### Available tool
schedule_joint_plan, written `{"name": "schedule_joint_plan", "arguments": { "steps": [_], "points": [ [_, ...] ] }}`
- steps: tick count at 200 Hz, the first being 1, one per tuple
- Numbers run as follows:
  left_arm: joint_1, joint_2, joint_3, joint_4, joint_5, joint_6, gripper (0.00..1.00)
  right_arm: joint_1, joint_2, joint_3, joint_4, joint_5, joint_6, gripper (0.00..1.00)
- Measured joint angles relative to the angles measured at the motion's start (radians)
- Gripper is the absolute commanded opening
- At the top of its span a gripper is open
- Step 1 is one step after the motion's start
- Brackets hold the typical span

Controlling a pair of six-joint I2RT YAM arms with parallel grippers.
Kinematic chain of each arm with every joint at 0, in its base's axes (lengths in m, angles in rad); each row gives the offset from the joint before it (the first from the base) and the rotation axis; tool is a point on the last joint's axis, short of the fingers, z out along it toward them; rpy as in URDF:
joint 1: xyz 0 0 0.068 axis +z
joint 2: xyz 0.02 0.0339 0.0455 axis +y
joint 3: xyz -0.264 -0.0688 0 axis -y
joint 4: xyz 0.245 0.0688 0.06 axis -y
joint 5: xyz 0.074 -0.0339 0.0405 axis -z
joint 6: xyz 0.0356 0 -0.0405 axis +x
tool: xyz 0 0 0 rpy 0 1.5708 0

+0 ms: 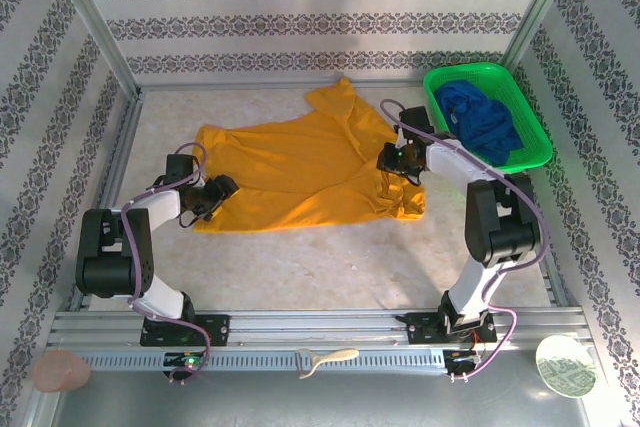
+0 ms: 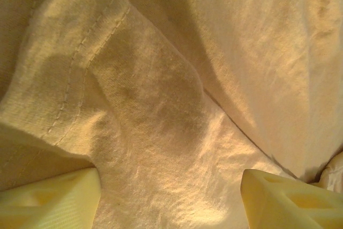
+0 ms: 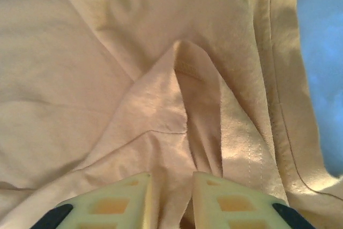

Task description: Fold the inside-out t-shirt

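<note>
Right gripper [image 3: 170,197] is about to pinch a fold of the t-shirt [image 1: 290,172], left gripper [image 2: 171,199] is gaping wide over its left edge — open surface [image 1: 330,267] is stretching in front, blue garment [image 1: 482,125] is sitting in green basket [image 1: 465,68]

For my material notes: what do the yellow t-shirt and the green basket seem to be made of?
The t-shirt looks like soft, matte knit cloth, probably cotton: the wrist views show a fine fabric grain, stitched hems and limp creases. The green basket looks like moulded plastic with a slight gloss: even bright colour, slatted walls, a stiff rim.
</note>
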State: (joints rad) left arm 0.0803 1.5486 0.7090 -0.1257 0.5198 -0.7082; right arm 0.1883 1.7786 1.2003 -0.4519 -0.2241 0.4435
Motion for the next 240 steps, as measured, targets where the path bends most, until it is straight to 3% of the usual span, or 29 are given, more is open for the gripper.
{"name": "schedule_joint_plan", "arguments": {
  "steps": [30,77,106,160,240],
  "points": [
    [0.0,0.001,0.0,0.002,0.0,0.0,0.7,0.015,0.031,-0.025,0.001,-0.002,-0.002,0.35],
    [0.0,0.001,0.0,0.003,0.0,0.0,0.7,0.033,0.033,-0.054,0.006,-0.013,0.001,0.27],
    [0.0,0.001,0.0,0.003,0.0,0.0,0.7,0.032,0.041,-0.056,0.015,-0.029,0.005,0.0],
    [0.0,0.001,0.0,0.003,0.0,0.0,0.7,0.03,0.036,-0.039,-0.013,-0.039,0.002,0.0],
    [0.0,0.001,0.0,0.003,0.0,0.0,0.7,0.031,0.048,0.293,-0.175,0.043,-0.104,0.0]
  ]
}}
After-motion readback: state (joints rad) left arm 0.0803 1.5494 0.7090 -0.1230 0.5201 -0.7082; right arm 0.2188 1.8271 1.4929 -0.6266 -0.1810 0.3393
